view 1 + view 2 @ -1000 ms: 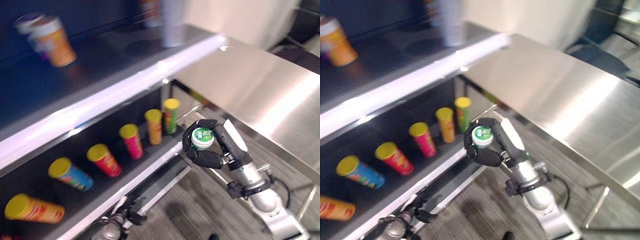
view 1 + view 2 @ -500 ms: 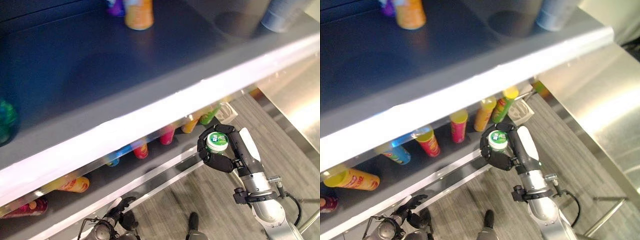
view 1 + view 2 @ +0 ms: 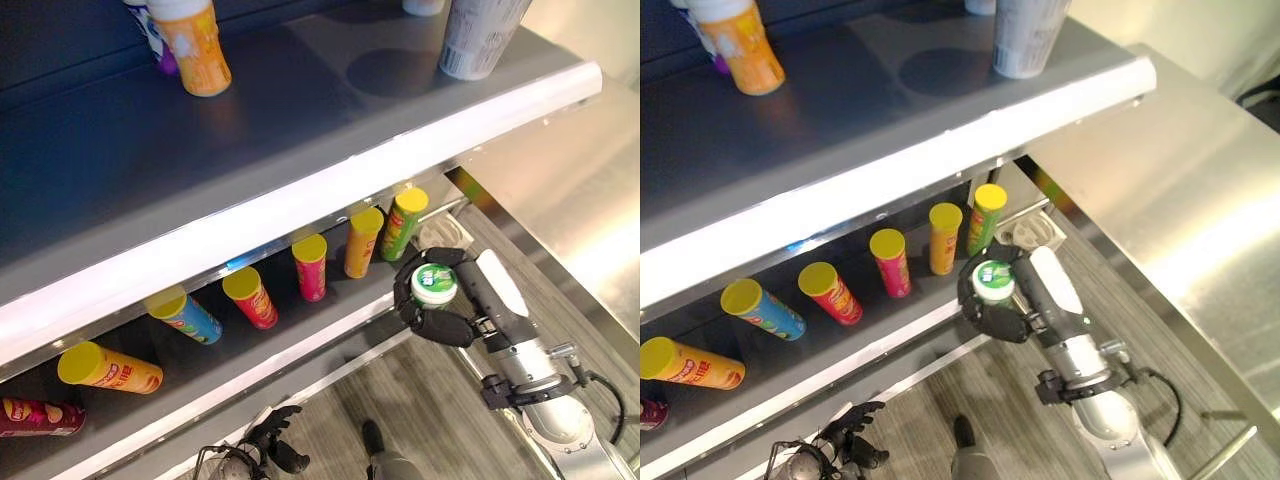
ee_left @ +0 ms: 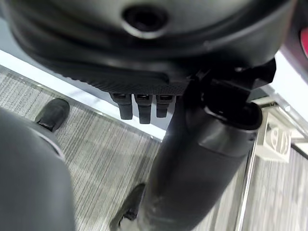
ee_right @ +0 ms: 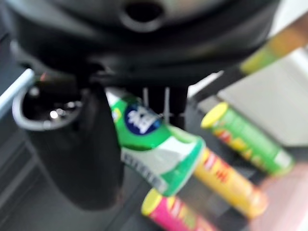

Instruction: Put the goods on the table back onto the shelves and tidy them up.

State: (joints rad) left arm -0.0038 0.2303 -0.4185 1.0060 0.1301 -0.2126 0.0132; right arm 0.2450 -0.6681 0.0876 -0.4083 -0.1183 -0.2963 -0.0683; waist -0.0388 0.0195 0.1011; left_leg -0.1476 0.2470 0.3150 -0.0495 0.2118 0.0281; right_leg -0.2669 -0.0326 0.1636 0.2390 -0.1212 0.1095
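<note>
The robot's right hand (image 3: 446,305) has its fingers and thumb curled round a green-and-white bottle (image 3: 434,284), held lid-up just in front of the lower shelf (image 3: 300,345) and beside the silver table (image 3: 580,170). Just beyond the hand a row of snack tubes stands on that shelf, the green tube (image 3: 402,221) nearest it, then an orange tube (image 3: 361,240) and a pink tube (image 3: 311,265). The left hand (image 4: 144,103) hangs low over the grey floor (image 4: 91,149), fingers loosely extended and holding nothing.
</note>
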